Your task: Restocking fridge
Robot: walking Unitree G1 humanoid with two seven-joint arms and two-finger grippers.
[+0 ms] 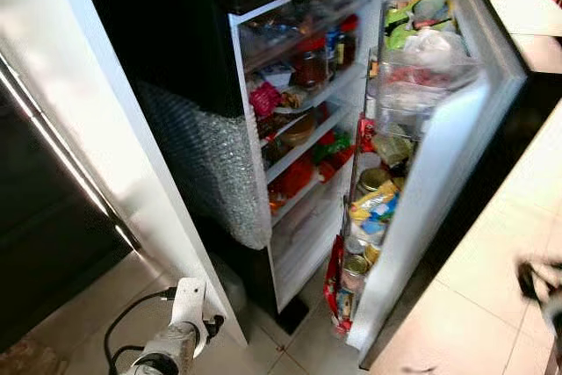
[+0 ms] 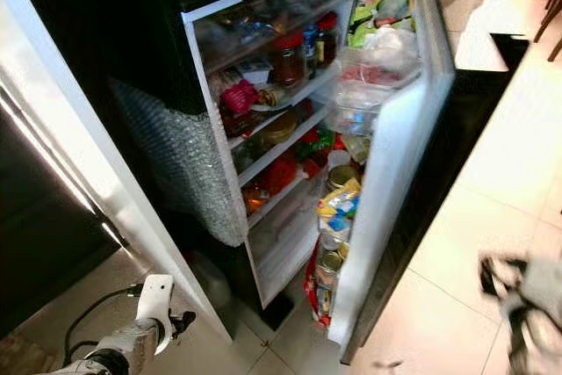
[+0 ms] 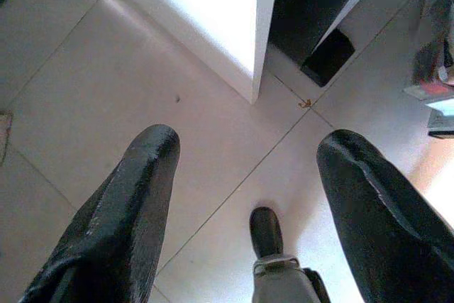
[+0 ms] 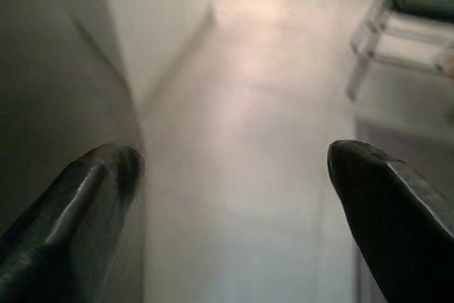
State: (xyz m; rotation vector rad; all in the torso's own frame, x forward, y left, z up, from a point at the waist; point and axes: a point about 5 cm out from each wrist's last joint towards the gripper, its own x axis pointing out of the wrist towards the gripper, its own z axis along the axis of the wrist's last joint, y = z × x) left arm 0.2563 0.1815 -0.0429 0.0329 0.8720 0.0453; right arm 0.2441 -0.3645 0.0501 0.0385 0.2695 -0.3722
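Left gripper (image 3: 245, 168) and right gripper (image 4: 230, 168), fingers spread, hang over floor tiles (image 3: 106, 104); head views show the open, stocked fridge (image 1: 351, 129).

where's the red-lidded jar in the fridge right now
The red-lidded jar stands on the upper shelf inside the open fridge, toward the door side, with dark bottles just to its right and a pink packet to its left on the same shelf.
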